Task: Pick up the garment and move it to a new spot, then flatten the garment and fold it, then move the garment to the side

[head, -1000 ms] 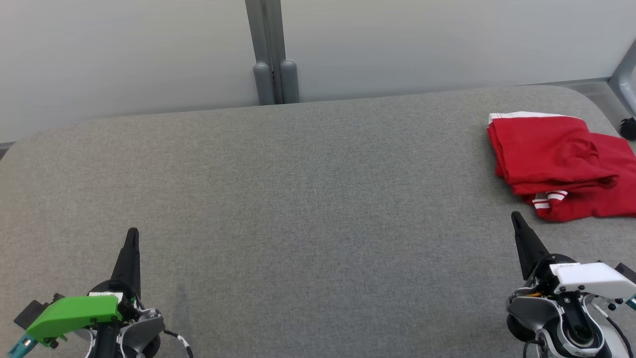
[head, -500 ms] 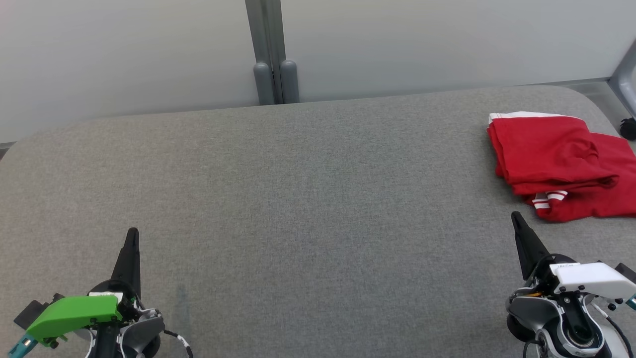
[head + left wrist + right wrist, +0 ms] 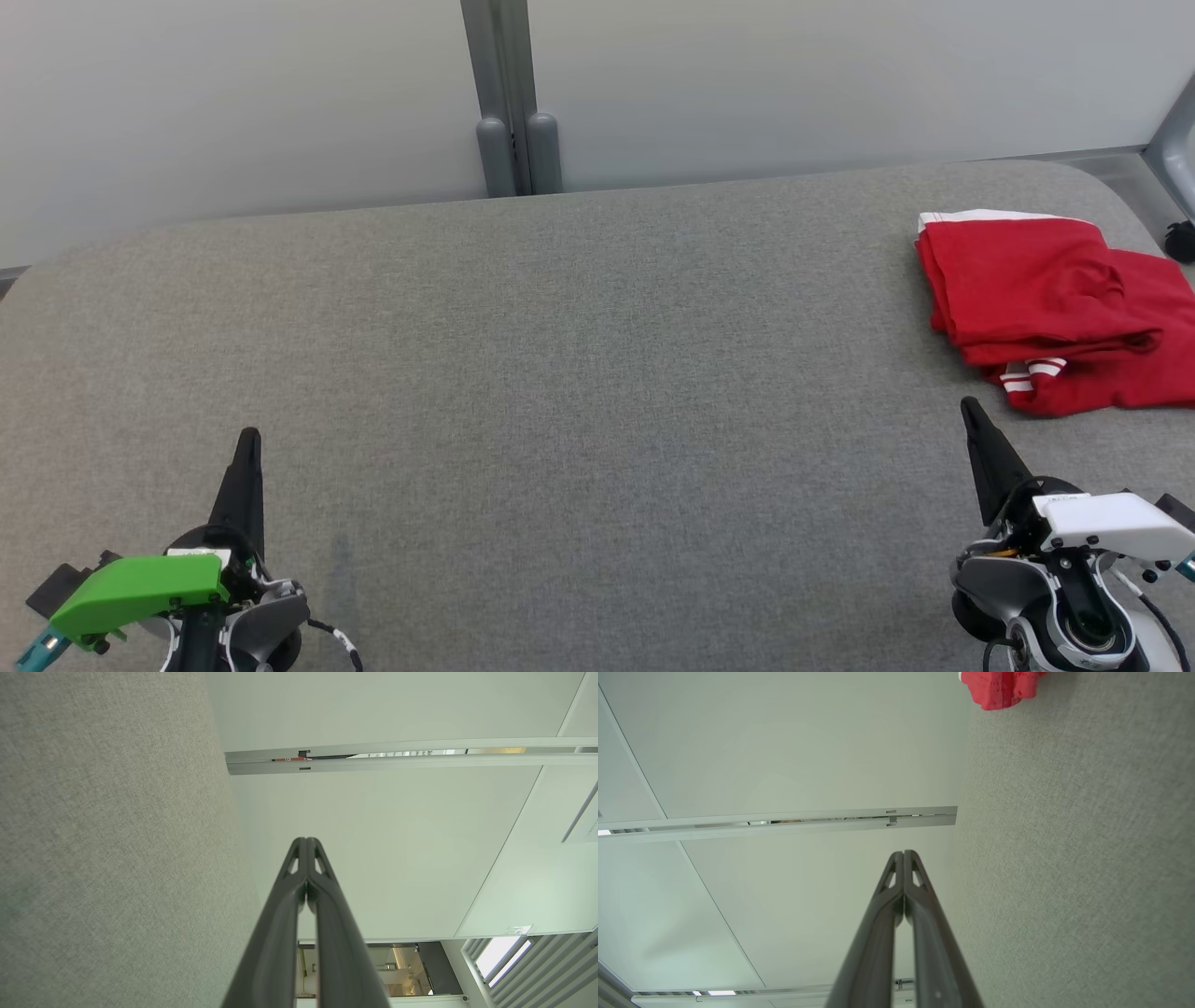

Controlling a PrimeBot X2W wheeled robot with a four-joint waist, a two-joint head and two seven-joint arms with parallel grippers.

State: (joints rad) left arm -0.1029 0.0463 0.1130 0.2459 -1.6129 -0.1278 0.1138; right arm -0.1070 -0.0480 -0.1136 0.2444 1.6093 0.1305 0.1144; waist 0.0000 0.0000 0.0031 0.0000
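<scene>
Nearest us, at the lower left of the head view, our left gripper (image 3: 248,437) sits over the bench (image 3: 579,373) with a green cover (image 3: 135,586) on its wrist. Its two dark fingers are pressed together into a single point and have nothing between them. In the left wrist view we see those fingers (image 3: 275,942) meeting at the tips, with the grey fabric of the bench along that view's left. At the lower right, our right gripper (image 3: 969,405) carries a white cover (image 3: 1111,523) and is closed just as tightly, also empty. The right wrist view shows its tips touching, with bench fabric on that view's right. We cannot tell whether either gripper touches the fabric. Beyond the right gripper, and apart from it, the garment (image 3: 1036,289) lies on the far right part of the bench. It is red and folded into a loose bundle, and its right side runs past the frame edge. A red-and-white striped cuff (image 3: 1032,371) peeks out at its near edge, and a white band lines its far edge. A red corner of the garment (image 3: 999,688) shows at the top of the right wrist view. Behind the bench stand pale wall panels (image 3: 233,103), split by a grey post (image 3: 509,93) that comes down to the bench's far edge.
</scene>
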